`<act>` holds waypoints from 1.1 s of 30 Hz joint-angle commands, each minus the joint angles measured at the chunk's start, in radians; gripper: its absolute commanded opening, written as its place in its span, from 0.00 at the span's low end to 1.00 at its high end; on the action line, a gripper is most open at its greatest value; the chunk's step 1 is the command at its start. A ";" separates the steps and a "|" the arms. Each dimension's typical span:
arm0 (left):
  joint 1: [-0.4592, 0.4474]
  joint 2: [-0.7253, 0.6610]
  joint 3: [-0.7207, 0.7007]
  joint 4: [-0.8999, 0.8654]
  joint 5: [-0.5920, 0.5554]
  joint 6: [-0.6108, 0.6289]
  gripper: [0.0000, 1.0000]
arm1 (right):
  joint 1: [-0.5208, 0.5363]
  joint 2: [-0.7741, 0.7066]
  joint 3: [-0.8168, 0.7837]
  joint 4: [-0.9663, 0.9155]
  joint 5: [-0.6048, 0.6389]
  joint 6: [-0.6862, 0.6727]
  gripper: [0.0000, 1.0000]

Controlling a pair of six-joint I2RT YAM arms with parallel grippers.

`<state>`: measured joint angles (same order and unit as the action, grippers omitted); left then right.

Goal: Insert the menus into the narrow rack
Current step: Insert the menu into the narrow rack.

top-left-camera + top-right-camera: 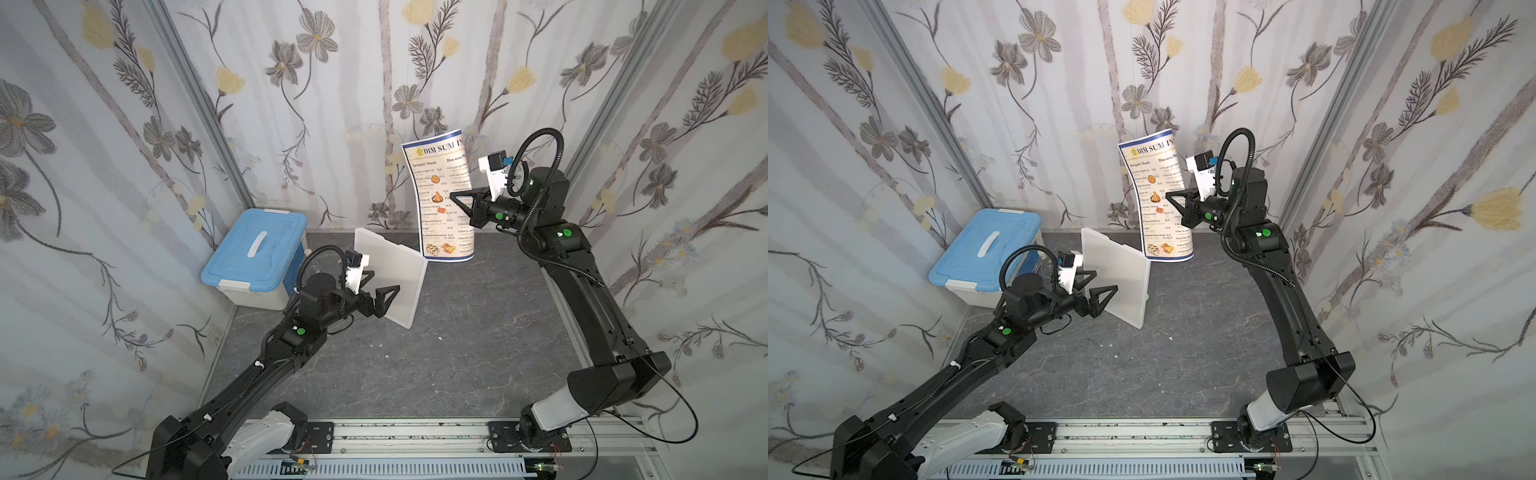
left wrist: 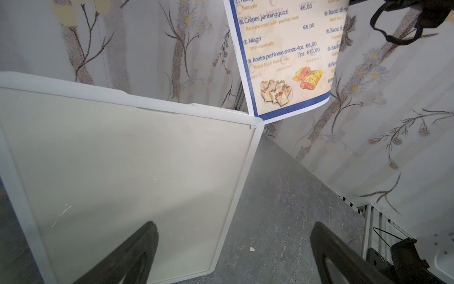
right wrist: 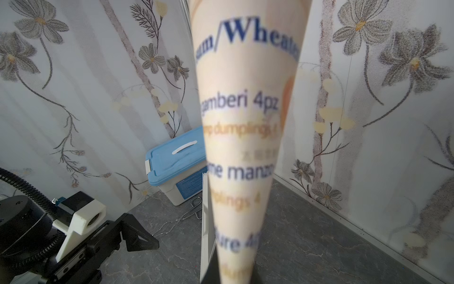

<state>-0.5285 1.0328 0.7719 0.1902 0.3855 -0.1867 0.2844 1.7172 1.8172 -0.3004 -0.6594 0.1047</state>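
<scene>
In both top views the rack [image 1: 399,270], a flat, milky plastic rectangle with rounded corners and a raised rim, stands on edge on the dark, marble-veined table [image 1: 457,353]. The left end effector [image 1: 385,280] is spread wide before the rack's near lower corner; whether it touches cannot be told. The menu [image 1: 432,199], a glossy sheet with a blue border, hangs upright and bowed before the floral wall [image 1: 291,83]. Its right edge is pinched in the right end effector [image 1: 455,194], whose fingers are pressed together on it. The menu's lower corner sits just beside the rack's far upper corner. A blue-lidded box [image 1: 253,249] fills the left rear corner. Open table lies between the arms toward the front.

The left wrist view shows the rack's smooth face with fine scratches. One black finger [image 2: 137,246] shows plainly in front of the plastic, and the second stands clear over the table. The menu's curled bottom border and food photos are legible here.

The right wrist view sees the menu close and blurred, tapering downward and hiding the fingers that pinch it. The rack appears edge-on as a thin white strip. Only here a bent wire piece [image 3: 181,218] shows on the table beside the box.
</scene>
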 commanded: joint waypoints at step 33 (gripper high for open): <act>0.001 -0.008 0.000 0.043 -0.006 0.013 1.00 | 0.015 -0.013 -0.053 0.058 0.130 0.016 0.04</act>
<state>-0.5285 1.0248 0.7719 0.1902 0.3782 -0.1867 0.2981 1.7065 1.7657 -0.2741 -0.5396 0.1291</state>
